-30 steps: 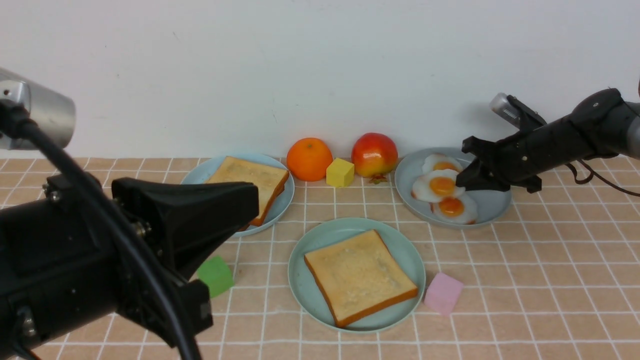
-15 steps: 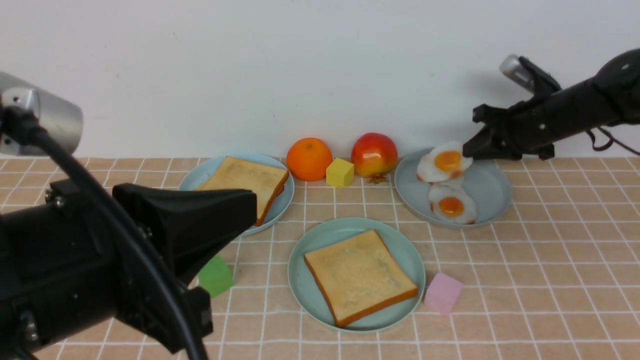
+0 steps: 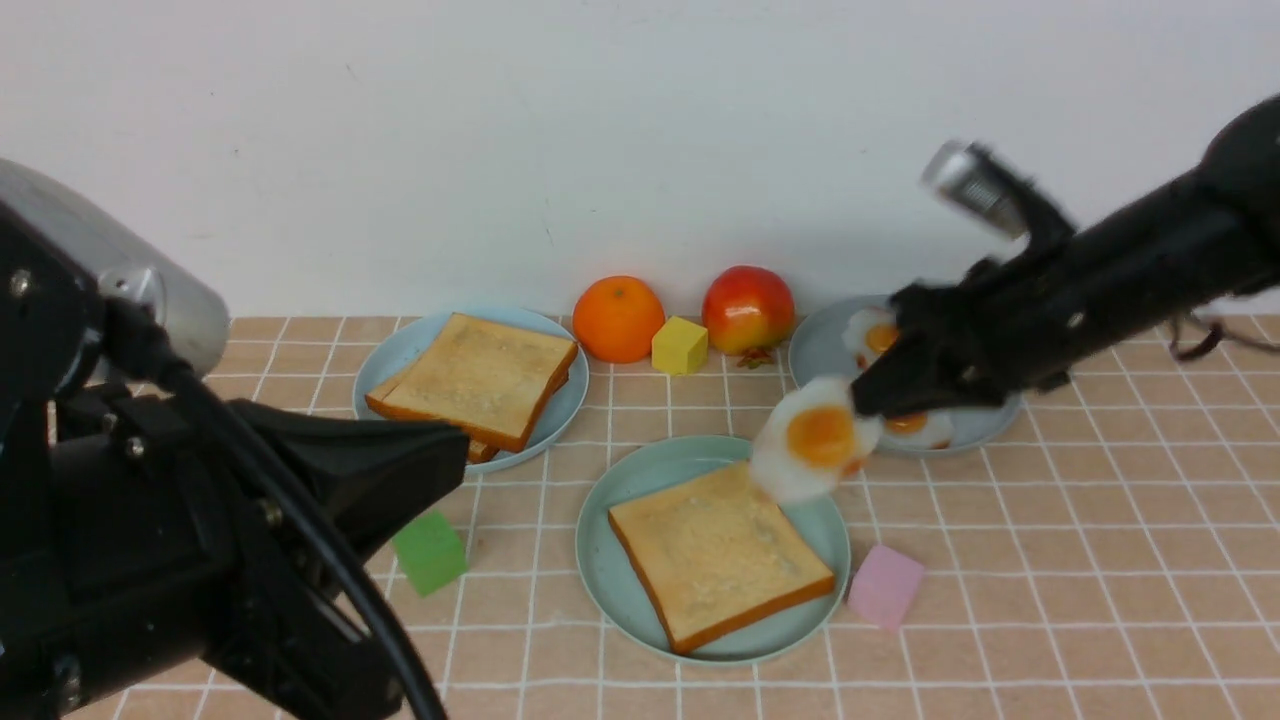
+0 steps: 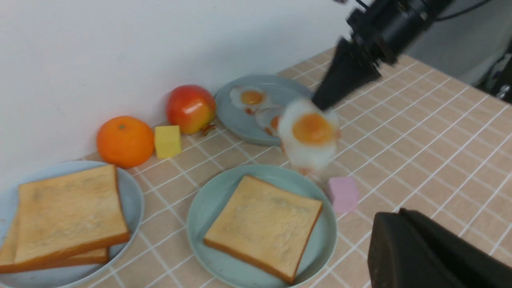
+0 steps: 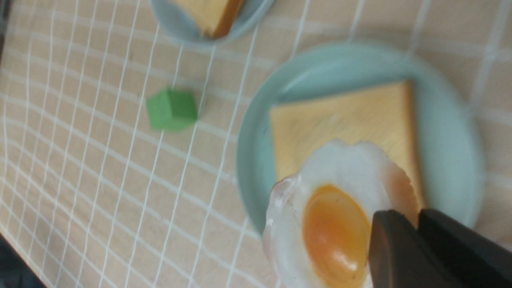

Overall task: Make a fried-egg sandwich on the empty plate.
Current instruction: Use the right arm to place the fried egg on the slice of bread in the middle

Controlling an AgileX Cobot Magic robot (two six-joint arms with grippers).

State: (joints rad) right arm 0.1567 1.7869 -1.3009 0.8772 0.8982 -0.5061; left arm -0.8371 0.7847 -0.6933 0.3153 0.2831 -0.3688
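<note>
The right arm comes in from the right and slopes down to the left; its right pincer (image 3: 868, 398) is clamped on the rim of the fried egg (image 3: 815, 440). The egg is glossy, with a wavy white border and a round orange yolk. It hangs tilted in the air, just left of the pincer tips, above the far right edge of the mint-green plate (image 3: 615, 485), where one toast slice (image 3: 720, 550) lies. The left pincer (image 3: 450, 462), low at the left, is closed together.

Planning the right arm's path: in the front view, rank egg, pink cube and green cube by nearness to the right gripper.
1. The egg, in the right gripper.
2. The pink cube, right of the mint plate.
3. The green cube, left of that plate.
</note>
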